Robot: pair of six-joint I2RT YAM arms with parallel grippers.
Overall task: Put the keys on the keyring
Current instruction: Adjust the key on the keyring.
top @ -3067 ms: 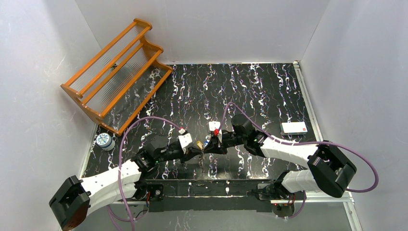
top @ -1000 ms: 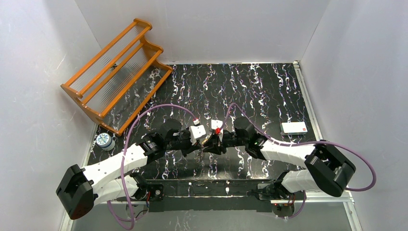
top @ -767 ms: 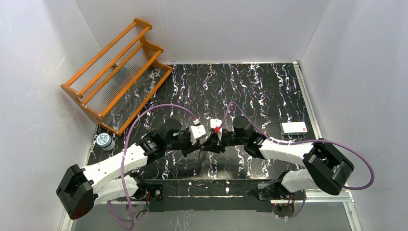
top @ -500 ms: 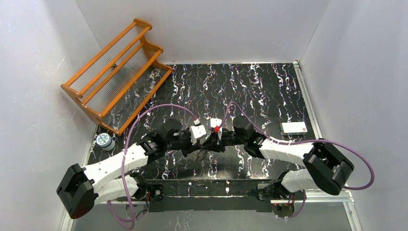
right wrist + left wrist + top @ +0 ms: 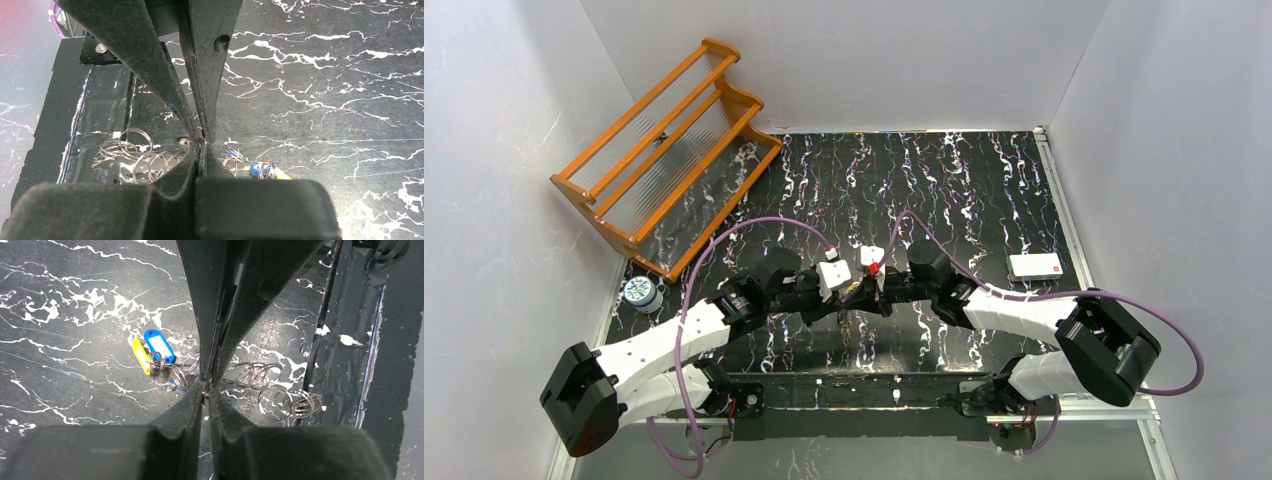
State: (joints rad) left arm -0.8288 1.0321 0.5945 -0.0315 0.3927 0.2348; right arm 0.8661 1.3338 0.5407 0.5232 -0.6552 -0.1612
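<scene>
My left gripper [image 5: 846,291] and right gripper [image 5: 861,291] meet tip to tip low over the middle of the black marbled table. In the left wrist view the left gripper [image 5: 205,392] is shut, with a small glint of metal pinched at its tips. Steel wire rings show beside those tips. The right gripper [image 5: 201,150] is shut at the same spot; what its pads hold is hidden. Below lies the keyring, a chain of steel wire rings [image 5: 256,374], with a blue tag [image 5: 159,346] and a yellow tag [image 5: 140,356] on it.
An orange wooden rack [image 5: 664,150] leans at the back left, with a small round tin [image 5: 640,292] in front of it. A white card with a red mark [image 5: 1035,265] lies at the right. A black taped strip [image 5: 350,340] runs along the near edge, just past the rings.
The right gripper's jaws have closed at the meeting point. Earlier the left gripper turned in place there; in the last second both arms have barely moved.
</scene>
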